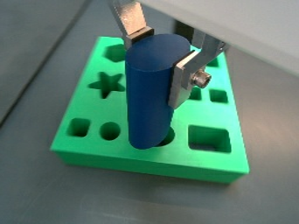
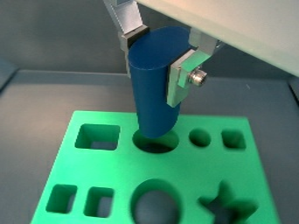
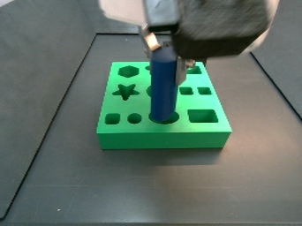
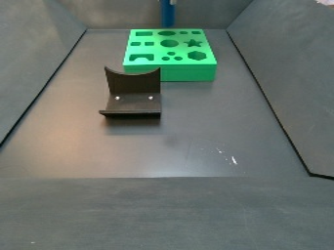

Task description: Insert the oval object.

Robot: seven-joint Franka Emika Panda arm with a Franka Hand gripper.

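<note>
The gripper (image 1: 163, 54) has its silver fingers (image 1: 187, 74) clamped on the upper part of the oval object (image 1: 156, 92), and the peg's lower end hovers just above an oval hole in the green block (image 1: 87, 94) on the tabletop (image 3: 71, 185); its whole length stands clear above the block, so seating has not begun, with pushing down and releasing left to do; the long axis runs close to vertical, upper end in the gripper, in both wrist views and a side view

claw (image 1: 163, 54) | pointing down | plates clamped on blue peg (image 1: 152, 92)
</note>
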